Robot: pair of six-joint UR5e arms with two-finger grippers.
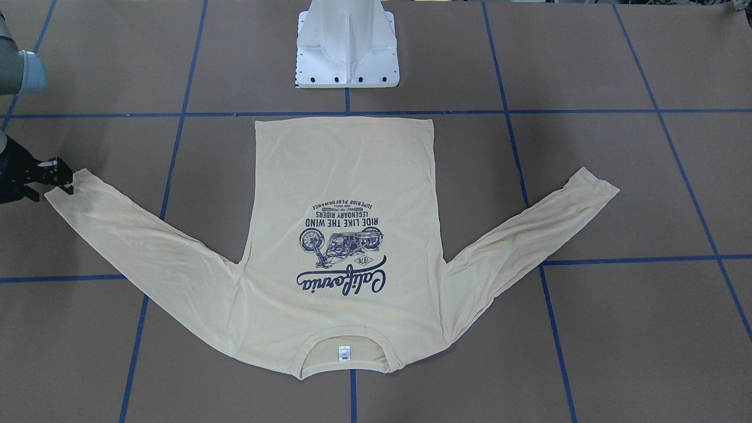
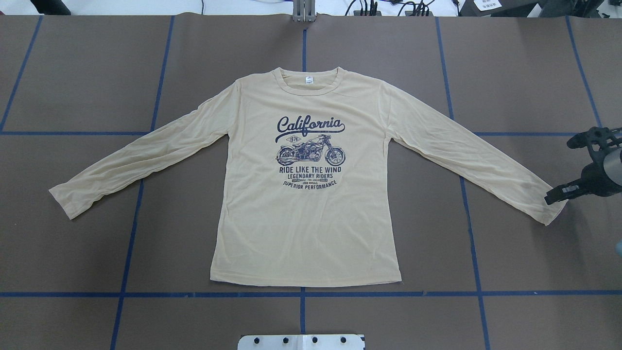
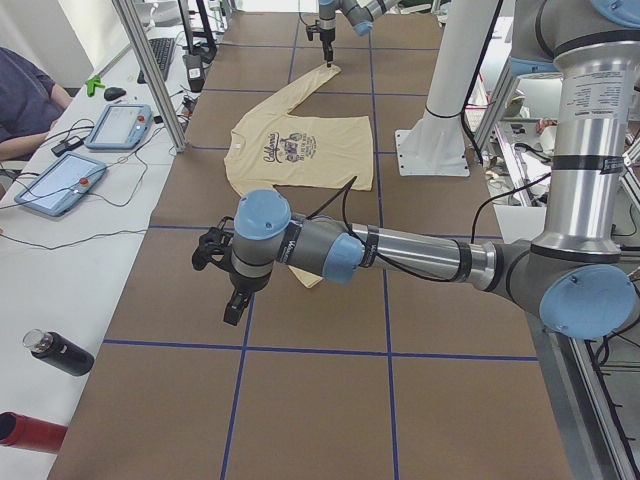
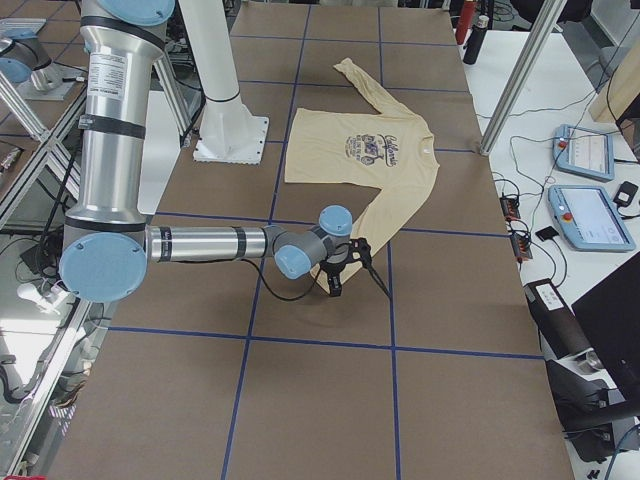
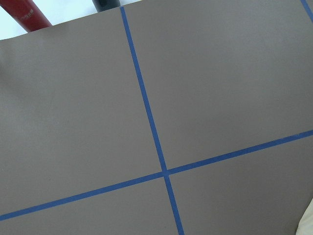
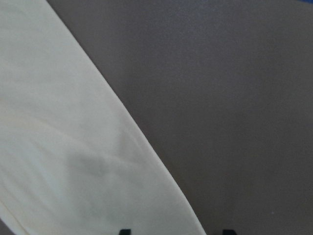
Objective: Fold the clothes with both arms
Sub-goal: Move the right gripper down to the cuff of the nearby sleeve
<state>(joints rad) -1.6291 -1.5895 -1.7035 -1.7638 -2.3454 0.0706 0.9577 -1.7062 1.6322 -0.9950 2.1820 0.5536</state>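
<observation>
The task is being judged as barely begun: the shirt (image 2: 306,218) is being shown spread flat and print-up in the middle of the counter (image 2: 97,243), its body smooth and both sleeves angled out to the sides, and no fold is being seen anywhere in it. The right gripper (image 1: 59,176) is being held low at the cuff end of the right sleeve (image 2: 510,175). In the right wrist view its fingers (image 6: 124,231) are being shown set well apart, with the sleeve's edge running between them and nothing being pinched. The left gripper (image 3: 234,308) is being carried above bare counter near the left cuff (image 2: 65,199), and only a sliver of cloth is being caught at the corner of the left wrist view; whether its fingers are spread or closed cannot be told. Every step is being left to do: the cuffs are yet to be gripped, the sleeves to be brought in over the body, and the body to be folded.
</observation>
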